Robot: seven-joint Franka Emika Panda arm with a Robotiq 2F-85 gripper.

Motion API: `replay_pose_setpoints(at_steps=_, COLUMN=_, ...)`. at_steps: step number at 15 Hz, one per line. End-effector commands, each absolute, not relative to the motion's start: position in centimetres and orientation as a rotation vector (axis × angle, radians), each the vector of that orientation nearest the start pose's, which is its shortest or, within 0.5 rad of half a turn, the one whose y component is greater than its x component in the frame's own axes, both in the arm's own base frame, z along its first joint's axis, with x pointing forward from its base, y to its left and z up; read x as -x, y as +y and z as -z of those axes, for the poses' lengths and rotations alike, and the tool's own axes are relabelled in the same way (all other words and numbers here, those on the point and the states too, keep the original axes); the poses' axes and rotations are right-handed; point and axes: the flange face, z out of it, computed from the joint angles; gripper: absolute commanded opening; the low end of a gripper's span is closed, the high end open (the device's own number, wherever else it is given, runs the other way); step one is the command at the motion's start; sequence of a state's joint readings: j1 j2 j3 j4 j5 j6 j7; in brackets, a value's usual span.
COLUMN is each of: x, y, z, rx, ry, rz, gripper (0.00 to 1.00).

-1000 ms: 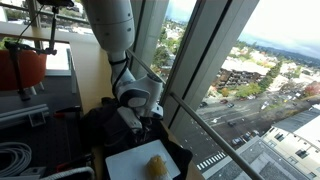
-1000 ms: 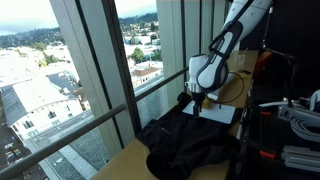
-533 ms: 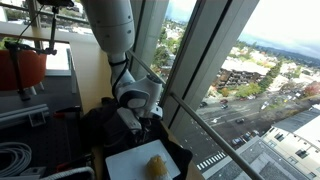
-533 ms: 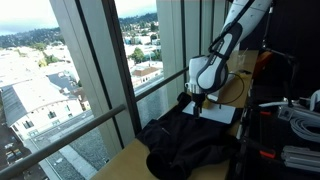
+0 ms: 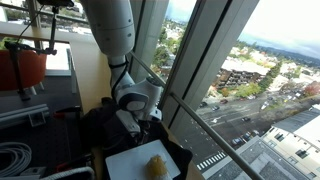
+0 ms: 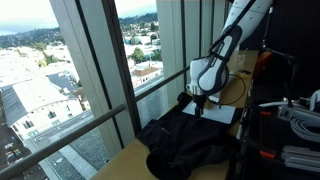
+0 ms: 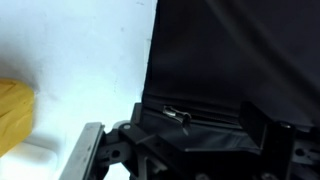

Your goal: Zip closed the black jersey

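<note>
The black jersey (image 6: 190,140) lies rumpled on the bench (image 6: 118,163) by the window, apparently not yet zipped; the hand (image 7: 200,135) sits wide apart around the zip pull (image 7: 178,116), so gripping and pulling remain.

jersey (image 6: 190,145) on table (image 6: 118,163), end effector (image 6: 196,108) above

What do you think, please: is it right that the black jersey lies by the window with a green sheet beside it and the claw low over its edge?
Not quite: the sheet is white, not green, as the wrist view shows. The black jersey does lie by the window, with the claw low over its edge.
</note>
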State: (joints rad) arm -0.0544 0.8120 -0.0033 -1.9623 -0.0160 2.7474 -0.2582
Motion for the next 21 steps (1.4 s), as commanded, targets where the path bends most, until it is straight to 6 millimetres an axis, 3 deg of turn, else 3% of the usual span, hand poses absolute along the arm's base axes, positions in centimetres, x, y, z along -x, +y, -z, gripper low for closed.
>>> replay_pose_setpoints(at_steps=1, x=-59.0, y=-3.8, z=-5.2, rx=3.145, ry=-0.336, rz=-0.031, gripper=0.71)
replay_pose_setpoints(at_steps=2, x=-59.1, y=-3.8, z=-5.2, rx=3.147, ry=-0.337, rz=-0.03, gripper=0.71)
replay_pose_setpoints(at_steps=11, x=-60.4, y=-3.9, z=-5.4, rx=3.167, ry=-0.371, rz=-0.005, gripper=0.03)
replay_pose_setpoints(at_steps=15, x=-60.3, y=-2.4, z=-5.2, rx=3.161, ry=-0.396, rz=-0.005, gripper=0.02)
replay_pose_setpoints(at_steps=21, x=-60.4, y=-1.7, z=-5.3, rx=3.173, ry=-0.408, rz=-0.019, gripper=0.02)
